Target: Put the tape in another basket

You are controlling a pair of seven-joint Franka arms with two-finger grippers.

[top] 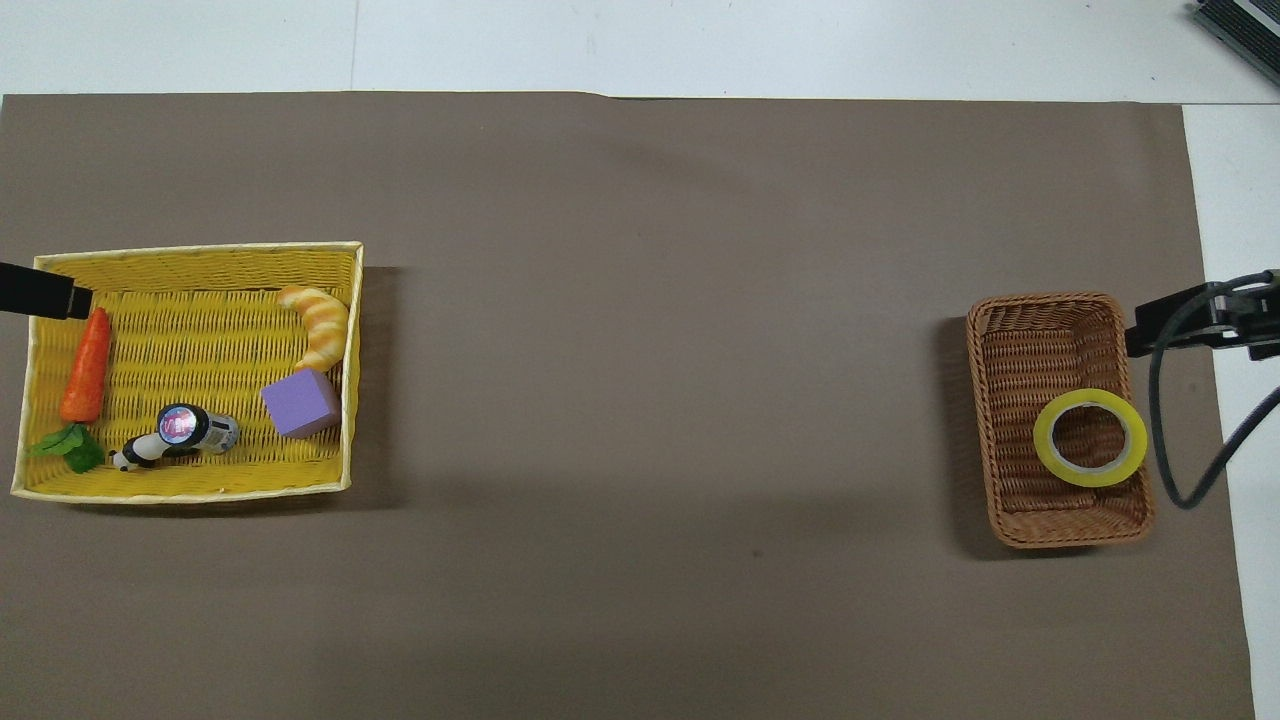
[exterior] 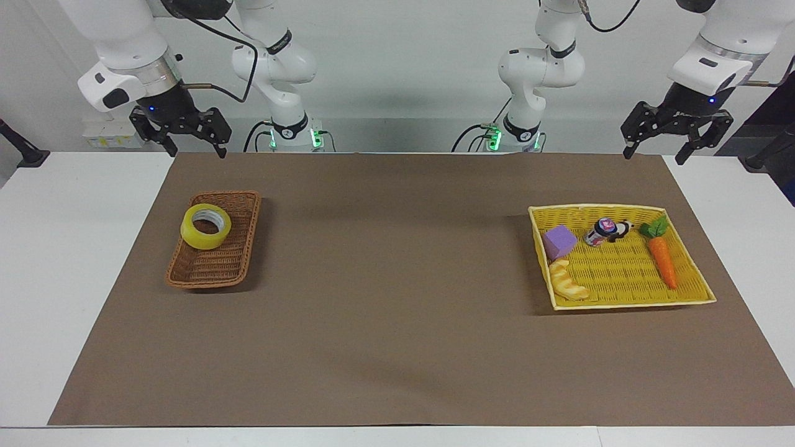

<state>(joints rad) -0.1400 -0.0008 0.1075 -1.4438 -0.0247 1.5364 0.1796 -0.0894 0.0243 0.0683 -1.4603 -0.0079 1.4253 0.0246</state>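
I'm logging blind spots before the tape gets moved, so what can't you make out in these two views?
- Overhead view: both grippers are cut off by the side edges; only dark tips show.
- Both views: the label on the small can in the yellow tray is too small to read.
- Brown wicker basket: the weave under the tape is covered by the roll.

From my overhead camera the right gripper (top: 1165,322) is mostly cut off by the frame edge; I only get one dark finger and a loop of cable. The left gripper (top: 45,297) shows just a black tip at the opposite edge. The small black-and-white toy (top: 138,455) beside the can (top: 190,428) is too small to identify.
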